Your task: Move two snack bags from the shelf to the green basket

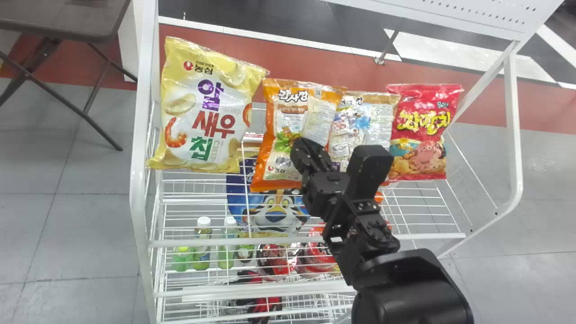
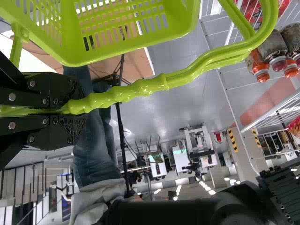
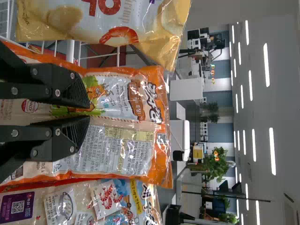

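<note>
Nearest, the left gripper [image 2: 79, 108] is clamped on the slatted lime-green plastic basket [image 2: 136, 46]'s handle, and the right gripper [image 3: 89, 112], drawn nearly together, seems to pinch the glossy orange-and-cream snack bag [image 3: 136, 161], though the fold is hard to make out. Beyond, that bag is at the white wire shelf [image 1: 193, 243]; likely both transfers await completion.

Snack bags [image 1: 204, 105] on shelf [image 1: 432, 236], bottles [image 1: 202, 258] beneath
</note>
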